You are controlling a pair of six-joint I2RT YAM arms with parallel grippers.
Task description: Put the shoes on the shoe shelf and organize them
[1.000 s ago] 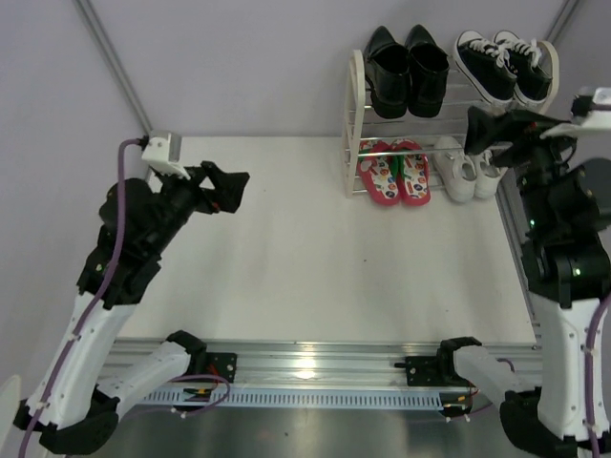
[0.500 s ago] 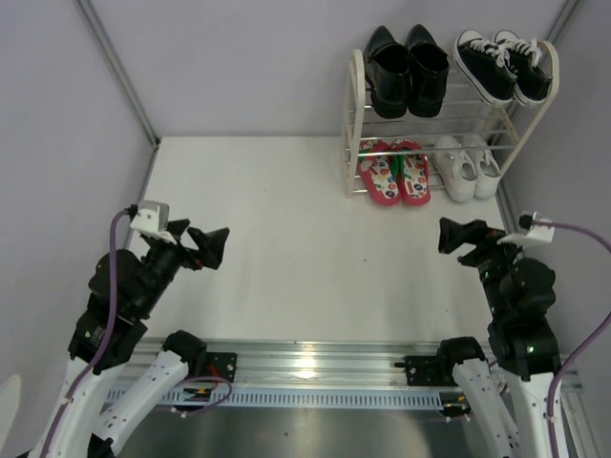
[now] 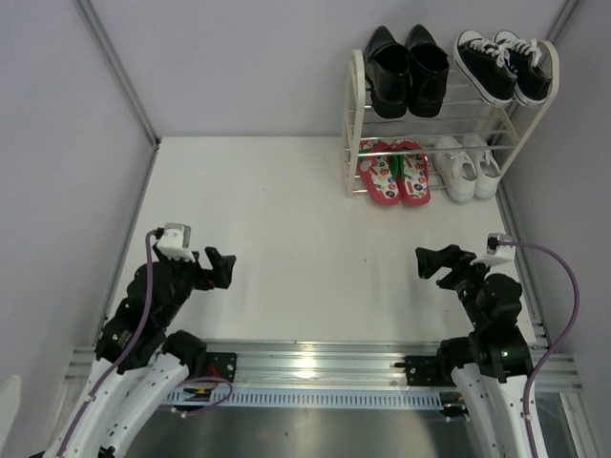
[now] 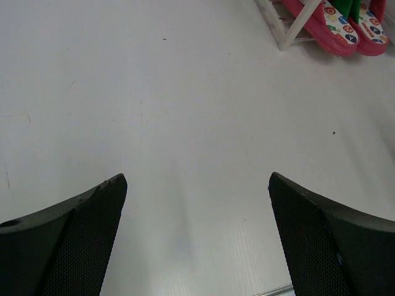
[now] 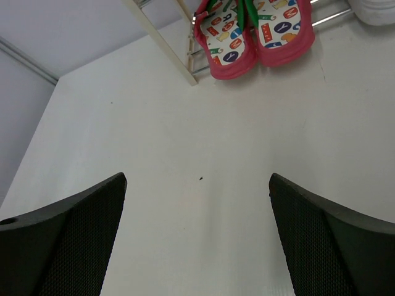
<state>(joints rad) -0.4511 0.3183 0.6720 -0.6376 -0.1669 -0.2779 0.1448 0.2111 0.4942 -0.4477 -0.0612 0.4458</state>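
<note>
The shelf stands at the far right corner of the tabletop, against the back wall, with all the shoes on it.

From above, the flip-flops and the white sneakers show nearly whole below the upper tier, crossed only by thin bars. The left wrist view catches just a white leg of the shelf and the heels of the flip-flops, cut off by the picture's edge. The right wrist view shows more of the flip-flops, a slanting white frame piece and a sliver of one white sneaker. Neither wrist view reaches the upper tier.

The dress shoes sit upper left and the black canvas sneakers upper right. The flip-flops are lower left and the white sneakers lower right. Every shoe lies with its long axis front to back, across the bars. The flip-flops have their toes toward the wall and their heels jutting out past the front bar. The canvas sneakers slant, their near ends swung right. Which end of the dress shoes is the toe is hard to tell.

The left jaws and the right jaws both stand wide apart, holding nothing. Both hang over the near tabletop, well apart from the shelf.
</note>
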